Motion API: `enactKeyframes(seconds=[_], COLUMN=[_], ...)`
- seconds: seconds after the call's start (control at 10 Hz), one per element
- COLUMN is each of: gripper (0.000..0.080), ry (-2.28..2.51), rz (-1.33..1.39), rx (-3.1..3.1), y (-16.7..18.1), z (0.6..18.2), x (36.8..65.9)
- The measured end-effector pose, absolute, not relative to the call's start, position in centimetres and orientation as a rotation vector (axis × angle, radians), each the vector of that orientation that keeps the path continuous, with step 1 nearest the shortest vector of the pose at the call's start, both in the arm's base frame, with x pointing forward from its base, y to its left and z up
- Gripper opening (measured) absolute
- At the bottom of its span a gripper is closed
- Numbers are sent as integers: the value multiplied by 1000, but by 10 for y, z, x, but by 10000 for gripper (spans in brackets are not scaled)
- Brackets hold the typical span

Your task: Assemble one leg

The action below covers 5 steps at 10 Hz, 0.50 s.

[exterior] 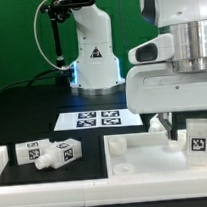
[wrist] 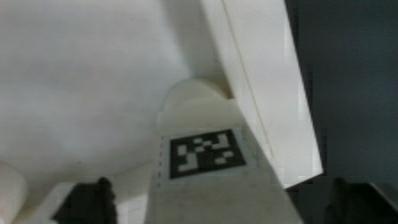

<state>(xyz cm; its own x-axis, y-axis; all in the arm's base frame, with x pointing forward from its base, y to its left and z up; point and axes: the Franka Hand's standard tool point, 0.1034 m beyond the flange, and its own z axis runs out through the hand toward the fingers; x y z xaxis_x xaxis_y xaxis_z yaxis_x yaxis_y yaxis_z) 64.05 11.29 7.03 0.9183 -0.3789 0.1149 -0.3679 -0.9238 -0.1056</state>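
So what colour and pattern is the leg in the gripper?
White, with a black-and-white square tag on its side; the leg shows best in the wrist view.

Legs: three — two loose (exterior: 34, 152) (exterior: 63, 152), one (exterior: 197, 140) at table-top (exterior: 130, 155). Marker board (exterior: 99, 119): one.

1. The leg (exterior: 197, 142) looks like smooth matt white plastic bearing a printed black-and-white tag.
2. The table-top piece (exterior: 136, 159) shows the same smooth white plastic.
3. The marker board (exterior: 99, 119) appears flat, matt, paper-like.
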Motion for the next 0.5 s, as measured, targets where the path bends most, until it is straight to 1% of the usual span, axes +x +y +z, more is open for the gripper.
enactKeyframes(seconds=[0.1, 0.2, 0.3, 0.5], gripper=[385, 285, 285, 285], ry=[587, 754, 921, 1436], rz=[-204, -196, -184, -123], rx=[-2996, -2949, -2892, -2667], y=[113, 113, 112, 112], z=[70, 70, 70, 72], x=[641, 641, 640, 639])
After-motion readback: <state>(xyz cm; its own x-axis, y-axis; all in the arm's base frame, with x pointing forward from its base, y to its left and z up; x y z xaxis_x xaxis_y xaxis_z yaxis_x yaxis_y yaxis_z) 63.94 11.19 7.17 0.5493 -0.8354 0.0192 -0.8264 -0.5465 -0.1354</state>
